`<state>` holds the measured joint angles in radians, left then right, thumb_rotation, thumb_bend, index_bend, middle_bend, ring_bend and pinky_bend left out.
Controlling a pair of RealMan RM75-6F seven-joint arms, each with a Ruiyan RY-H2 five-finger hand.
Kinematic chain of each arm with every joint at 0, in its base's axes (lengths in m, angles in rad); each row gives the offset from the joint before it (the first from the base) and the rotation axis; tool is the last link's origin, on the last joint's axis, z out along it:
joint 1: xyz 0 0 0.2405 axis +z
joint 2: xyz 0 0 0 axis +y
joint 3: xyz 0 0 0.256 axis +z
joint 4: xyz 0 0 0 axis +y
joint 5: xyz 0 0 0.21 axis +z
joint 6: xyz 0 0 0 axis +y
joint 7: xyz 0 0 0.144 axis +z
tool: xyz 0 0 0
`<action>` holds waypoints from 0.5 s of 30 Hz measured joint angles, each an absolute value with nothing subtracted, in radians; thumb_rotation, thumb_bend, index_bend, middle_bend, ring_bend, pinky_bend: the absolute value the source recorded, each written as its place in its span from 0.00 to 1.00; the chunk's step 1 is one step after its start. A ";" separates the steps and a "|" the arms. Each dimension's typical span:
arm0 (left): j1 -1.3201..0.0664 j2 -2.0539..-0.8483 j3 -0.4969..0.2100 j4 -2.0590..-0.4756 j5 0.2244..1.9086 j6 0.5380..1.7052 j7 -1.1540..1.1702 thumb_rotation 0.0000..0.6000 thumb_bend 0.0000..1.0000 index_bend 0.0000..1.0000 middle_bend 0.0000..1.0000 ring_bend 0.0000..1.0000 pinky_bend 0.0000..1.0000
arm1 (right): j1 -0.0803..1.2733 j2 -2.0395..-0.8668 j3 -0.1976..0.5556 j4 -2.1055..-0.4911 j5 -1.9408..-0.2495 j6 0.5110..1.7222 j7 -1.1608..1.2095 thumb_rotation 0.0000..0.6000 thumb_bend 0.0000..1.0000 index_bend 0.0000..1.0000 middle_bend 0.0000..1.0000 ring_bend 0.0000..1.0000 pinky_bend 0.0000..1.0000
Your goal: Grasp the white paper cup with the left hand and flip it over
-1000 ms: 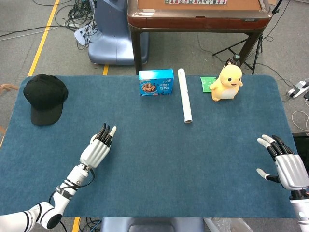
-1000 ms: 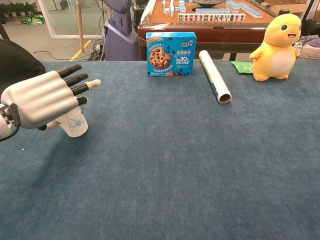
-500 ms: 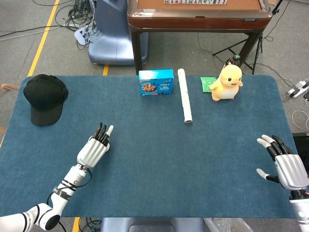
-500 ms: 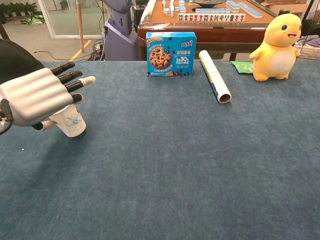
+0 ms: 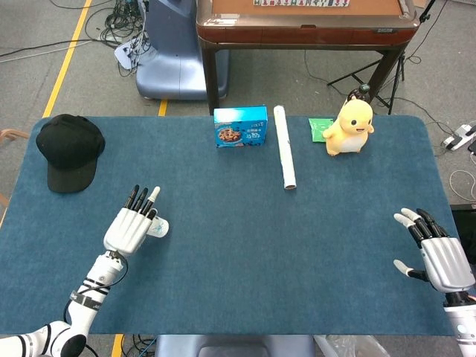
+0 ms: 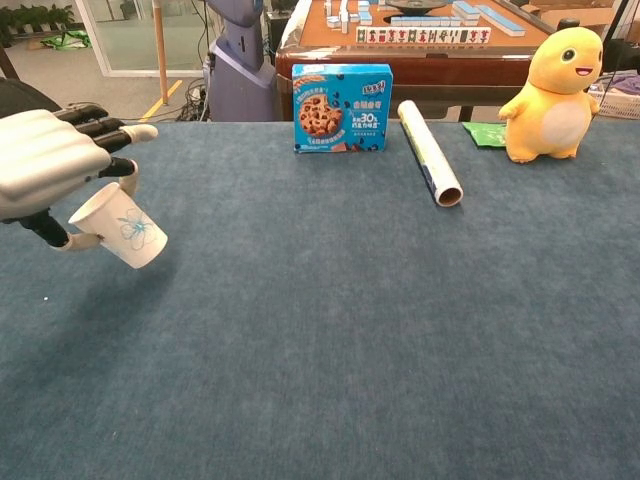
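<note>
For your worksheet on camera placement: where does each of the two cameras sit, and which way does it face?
Head view: high up, looking down on the blue table; both arms show, left hand and right hand.
Chest view: low, looking across the table to the far edge; only the left hand shows.
Shared: paper cup, cookie box, yellow toy.

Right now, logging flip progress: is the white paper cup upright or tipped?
Tipped. The white paper cup leans in the left hand, its rim up-left, its base down-right.
</note>
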<state>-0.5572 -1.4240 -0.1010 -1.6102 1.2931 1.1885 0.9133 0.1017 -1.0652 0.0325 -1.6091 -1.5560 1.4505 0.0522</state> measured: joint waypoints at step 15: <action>-0.528 -1.273 -0.175 -1.760 0.975 1.038 0.522 1.00 0.20 0.35 0.00 0.00 0.00 | 0.106 -1.068 0.031 -1.611 -1.551 1.439 0.042 1.00 0.00 0.21 0.15 0.08 0.32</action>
